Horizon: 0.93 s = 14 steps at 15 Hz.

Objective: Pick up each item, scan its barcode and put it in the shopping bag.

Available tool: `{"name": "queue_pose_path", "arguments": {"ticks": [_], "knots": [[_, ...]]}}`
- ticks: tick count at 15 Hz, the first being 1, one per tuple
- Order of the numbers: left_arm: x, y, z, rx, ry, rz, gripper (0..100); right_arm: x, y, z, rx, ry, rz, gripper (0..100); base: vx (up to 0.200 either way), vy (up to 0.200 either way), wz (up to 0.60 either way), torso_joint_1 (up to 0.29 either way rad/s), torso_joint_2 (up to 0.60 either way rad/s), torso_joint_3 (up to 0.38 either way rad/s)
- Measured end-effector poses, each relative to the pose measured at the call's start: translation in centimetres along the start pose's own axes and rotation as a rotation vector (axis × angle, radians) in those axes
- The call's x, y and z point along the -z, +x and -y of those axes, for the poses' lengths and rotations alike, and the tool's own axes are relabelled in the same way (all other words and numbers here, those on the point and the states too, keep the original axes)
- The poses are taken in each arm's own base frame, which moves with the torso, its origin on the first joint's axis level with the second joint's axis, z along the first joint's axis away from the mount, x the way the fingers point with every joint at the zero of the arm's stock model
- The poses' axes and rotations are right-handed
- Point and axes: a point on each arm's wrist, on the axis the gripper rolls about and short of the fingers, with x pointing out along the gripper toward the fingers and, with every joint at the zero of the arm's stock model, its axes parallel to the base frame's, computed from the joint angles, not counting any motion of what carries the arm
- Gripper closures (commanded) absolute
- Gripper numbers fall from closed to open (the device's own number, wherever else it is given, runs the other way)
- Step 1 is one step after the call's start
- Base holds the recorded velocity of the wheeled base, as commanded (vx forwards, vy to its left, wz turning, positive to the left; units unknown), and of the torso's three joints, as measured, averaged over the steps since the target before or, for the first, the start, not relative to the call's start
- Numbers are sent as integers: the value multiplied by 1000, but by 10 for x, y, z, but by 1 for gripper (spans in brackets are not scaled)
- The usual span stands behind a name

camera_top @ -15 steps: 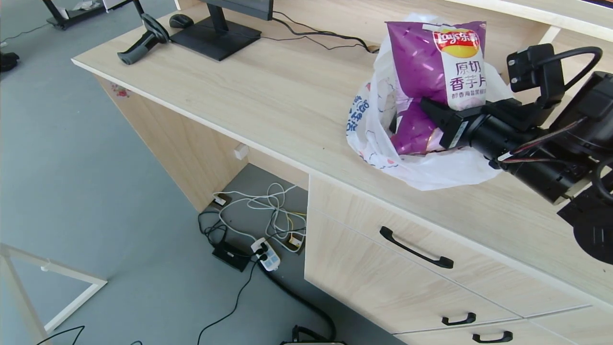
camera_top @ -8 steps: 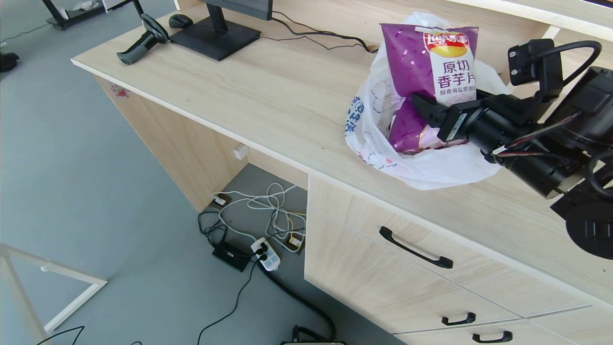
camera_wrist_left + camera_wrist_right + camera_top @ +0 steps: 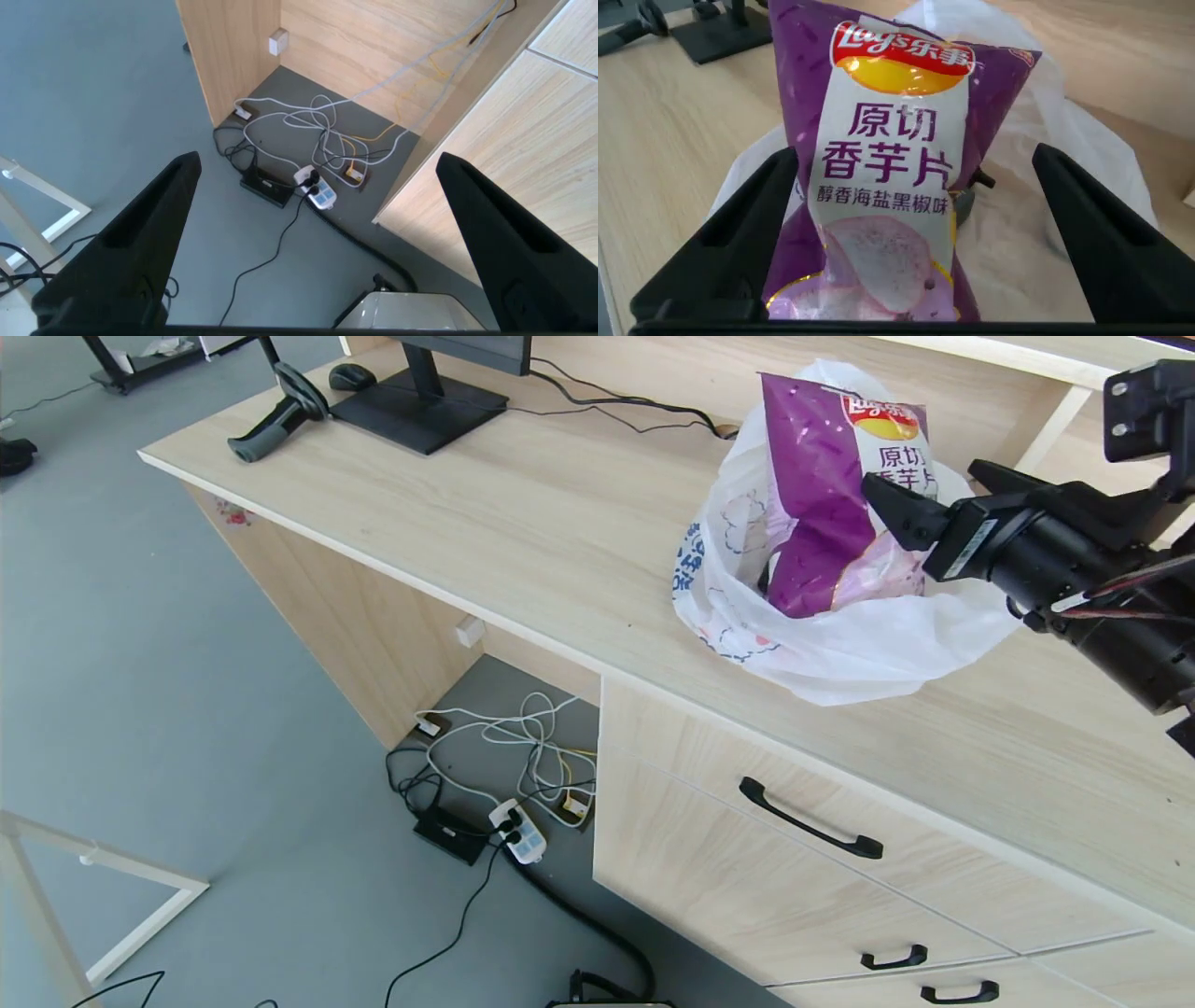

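Observation:
A purple chip bag (image 3: 817, 513) stands upright inside the white plastic shopping bag (image 3: 840, 644) on the wooden counter, its top sticking out. My right gripper (image 3: 924, 476) is open just to the right of the chip bag, level with its upper half, with one finger close to its face. From the right wrist, the chip bag (image 3: 887, 187) sits ahead between the spread fingers of the right gripper (image 3: 915, 159), with the shopping bag (image 3: 1083, 196) around it. My left gripper (image 3: 318, 163) is open above the floor beside the counter, holding nothing.
A handheld barcode scanner (image 3: 275, 415) lies at the counter's far left corner beside a monitor stand (image 3: 420, 397) and a mouse (image 3: 353, 375). Cables and a power strip (image 3: 518, 831) lie on the floor under the counter. Drawers (image 3: 812, 821) face me below the bag.
The right gripper opened, let go of the chip bag and drew back up and to the right. The chip bag turned slightly.

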Motion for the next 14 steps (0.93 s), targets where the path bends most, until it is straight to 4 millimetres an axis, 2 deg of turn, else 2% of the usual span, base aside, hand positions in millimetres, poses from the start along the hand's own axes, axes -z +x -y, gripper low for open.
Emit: {"name": "queue_pose_path", "arguments": {"ticks": [3,5,11,14], "knots": [[0,0,0,0,3,0,0,-14,-23,-17,-74,32,17,0,0,0,0,0,0,0],[0,0,0,-1,2,-1,0,-13,-45,-30,-129,56,-9,0,0,0,0,0,0,0],[0,0,0,0,3,-3,0,30,-132,-54,-258,75,-228,0,0,0,0,0,0,0],[1,0,0,-1,5,-5,0,60,-175,-63,-326,50,-378,0,0,0,0,0,0,0]]}}
